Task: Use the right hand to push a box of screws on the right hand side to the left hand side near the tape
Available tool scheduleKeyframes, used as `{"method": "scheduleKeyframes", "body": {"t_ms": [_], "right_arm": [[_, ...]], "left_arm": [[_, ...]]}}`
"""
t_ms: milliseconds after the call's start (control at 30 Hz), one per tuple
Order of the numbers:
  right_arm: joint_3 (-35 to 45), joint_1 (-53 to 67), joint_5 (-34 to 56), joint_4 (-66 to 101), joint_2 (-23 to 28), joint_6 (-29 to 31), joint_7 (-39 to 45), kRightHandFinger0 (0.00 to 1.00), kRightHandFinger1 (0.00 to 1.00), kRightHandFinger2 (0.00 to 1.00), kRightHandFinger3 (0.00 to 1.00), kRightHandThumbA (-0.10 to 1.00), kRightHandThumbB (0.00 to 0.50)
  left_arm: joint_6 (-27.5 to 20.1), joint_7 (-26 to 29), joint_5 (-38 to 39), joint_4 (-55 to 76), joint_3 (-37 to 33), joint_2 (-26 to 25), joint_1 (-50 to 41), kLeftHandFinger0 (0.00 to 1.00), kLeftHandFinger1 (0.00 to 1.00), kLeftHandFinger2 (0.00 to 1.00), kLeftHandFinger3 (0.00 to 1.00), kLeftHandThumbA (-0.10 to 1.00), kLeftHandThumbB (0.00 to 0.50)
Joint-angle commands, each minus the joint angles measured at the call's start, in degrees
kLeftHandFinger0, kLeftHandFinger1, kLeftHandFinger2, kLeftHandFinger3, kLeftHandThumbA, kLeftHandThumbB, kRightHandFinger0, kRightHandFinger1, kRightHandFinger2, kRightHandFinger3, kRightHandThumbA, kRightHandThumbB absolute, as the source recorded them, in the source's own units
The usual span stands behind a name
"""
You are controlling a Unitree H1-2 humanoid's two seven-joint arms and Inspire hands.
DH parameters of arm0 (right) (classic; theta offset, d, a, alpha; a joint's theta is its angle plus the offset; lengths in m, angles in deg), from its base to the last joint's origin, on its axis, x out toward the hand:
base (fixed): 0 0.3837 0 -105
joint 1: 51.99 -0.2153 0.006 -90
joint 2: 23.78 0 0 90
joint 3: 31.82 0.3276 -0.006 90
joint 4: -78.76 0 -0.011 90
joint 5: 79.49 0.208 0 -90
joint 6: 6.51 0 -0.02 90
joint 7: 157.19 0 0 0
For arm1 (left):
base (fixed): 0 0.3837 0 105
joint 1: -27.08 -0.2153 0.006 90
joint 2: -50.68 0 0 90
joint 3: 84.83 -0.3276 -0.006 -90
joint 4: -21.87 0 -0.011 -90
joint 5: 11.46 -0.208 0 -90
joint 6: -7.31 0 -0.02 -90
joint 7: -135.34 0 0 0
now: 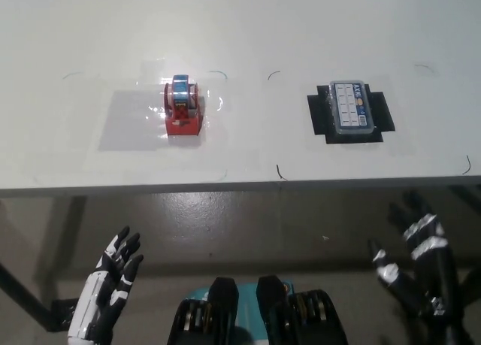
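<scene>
A clear box of screws (350,107) with a blue edge lies on a black cross-shaped mat (382,112) on the right part of the white table (248,29). A red tape dispenser (183,106) stands on the left part of the table, on a clear plastic sheet. My black right hand (417,266) hangs open below the table's front edge at the lower right, well short of the box. At the lower left my white left hand (113,277) rests open, also below the table edge.
The table's front edge (240,184) runs across the middle of the picture. Below it are dark floor and a table leg (22,296) at the far left. Thin pen marks dot the tabletop between the dispenser and the box.
</scene>
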Motion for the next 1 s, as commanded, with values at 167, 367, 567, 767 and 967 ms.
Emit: {"method": "scheduleKeyframes", "body": {"t_ms": [167,367,567,767,967], "right_arm": [[5.12,-11.56,3.31,-0.10,2.37,-1.84,-1.78,1.00,1.00,1.00,1.00,0.76,0.132],[6.84,-19.46,0.90,-3.83,3.21,-5.34,-3.61,1.00,1.00,1.00,1.00,0.75,0.135],[7.57,-28.29,-0.23,-12.48,5.86,-5.20,-4.47,1.00,1.00,1.00,1.00,0.67,0.110],[7.83,-37.61,-0.64,-25.95,7.24,-3.88,-6.59,1.00,1.00,1.00,1.00,0.74,0.131],[7.58,-46.19,0.07,-42.69,7.92,-1.04,-7.49,1.00,1.00,1.00,1.00,0.89,0.148]], "left_arm": [[-2.69,-0.88,1.21,2.02,0.26,-0.32,-0.55,1.00,1.00,1.00,1.00,0.75,0.109],[-2.40,-1.41,2.33,2.19,0.08,-0.21,-0.61,1.00,1.00,1.00,1.00,0.74,0.108],[-1.83,-1.96,3.44,2.48,-0.11,0.04,-0.37,1.00,1.00,1.00,1.00,0.70,0.105],[-1.62,-1.90,3.17,2.94,-0.15,-0.12,-0.36,1.00,1.00,1.00,1.00,0.68,0.104],[-1.66,-2.06,3.71,2.62,-0.03,-0.16,-0.42,1.00,1.00,1.00,1.00,0.67,0.113]]}}
